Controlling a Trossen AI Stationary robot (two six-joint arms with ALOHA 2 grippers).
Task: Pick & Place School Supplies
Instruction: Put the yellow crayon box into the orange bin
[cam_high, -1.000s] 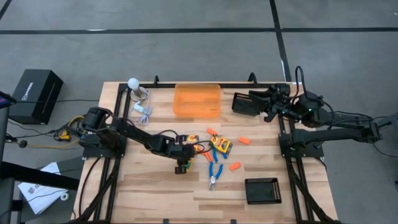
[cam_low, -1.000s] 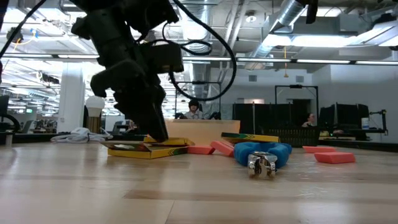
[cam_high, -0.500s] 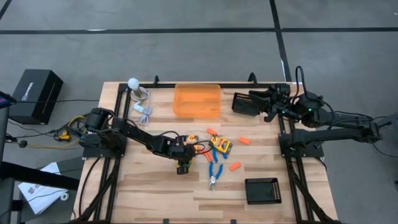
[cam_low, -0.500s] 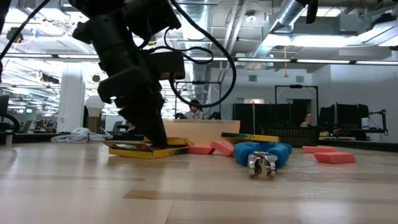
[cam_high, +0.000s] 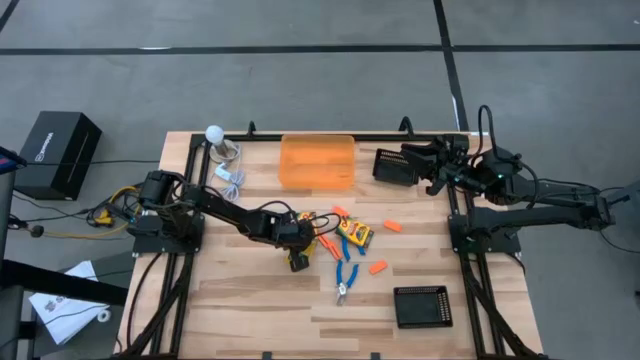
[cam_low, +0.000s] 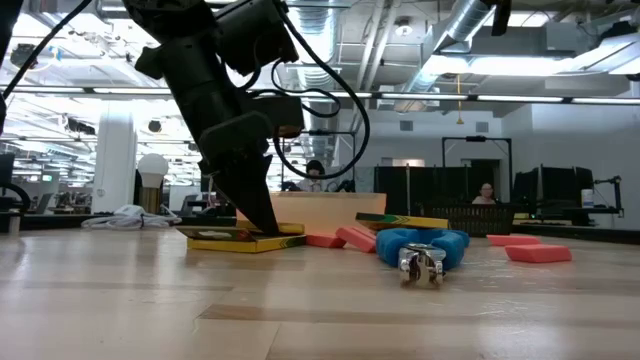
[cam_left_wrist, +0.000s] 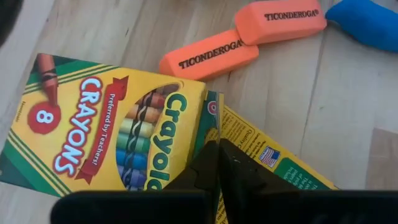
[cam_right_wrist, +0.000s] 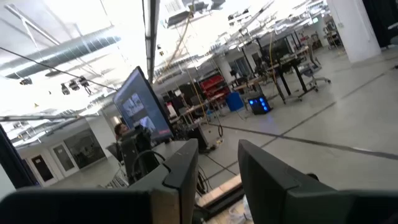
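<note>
flat cardboard crayon box (cam_left_wrist: 106, 140): yellow with green stripes, red and blue lettering, rainbow crayon row | two rectangular rubber erasers (cam_left_wrist: 210, 55): orange, black print | small pliers (cam_high: 345, 272): blue handles | translucent plastic bin (cam_high: 317, 162): orange | ribbed square tray (cam_high: 421, 306): black

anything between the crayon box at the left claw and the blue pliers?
Two orange erasers, end to end. The left wrist view shows them between the crayon box and the pliers; the low view agrees.
</note>
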